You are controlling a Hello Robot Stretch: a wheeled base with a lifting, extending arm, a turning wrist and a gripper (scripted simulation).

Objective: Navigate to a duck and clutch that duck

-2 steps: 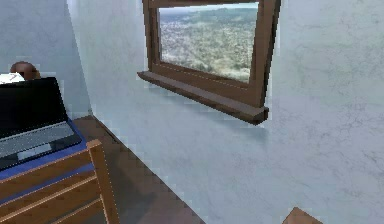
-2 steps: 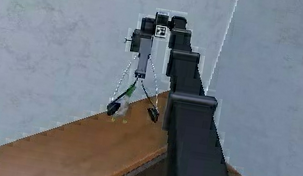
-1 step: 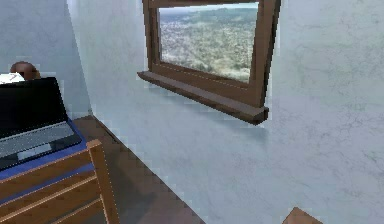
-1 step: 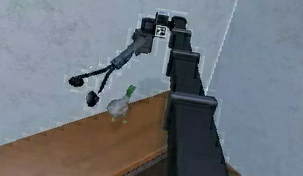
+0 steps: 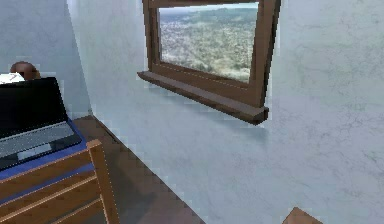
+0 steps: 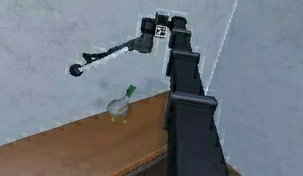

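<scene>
the duck, small and pale with a green head [image 6: 121, 105], stands at the back edge of a brown wooden top [image 6: 59, 147], close to the pale speckled wall [image 6: 31, 6]. above it, toward the arm side view's left, the dark two-finger gripper [image 6: 82, 63] hangs with only bare wall behind its fingertips, so it holds nothing; whether it is open or closed cannot be told. the dark square arm bar [image 6: 190, 122] rises just right of the duck. in the forward view a dark wooden-framed window [image 5: 205, 93] sits in the wall, and a black laptop [image 5: 30, 115] lies on a blue-topped wooden desk [image 5: 60, 190] at the left.
</scene>
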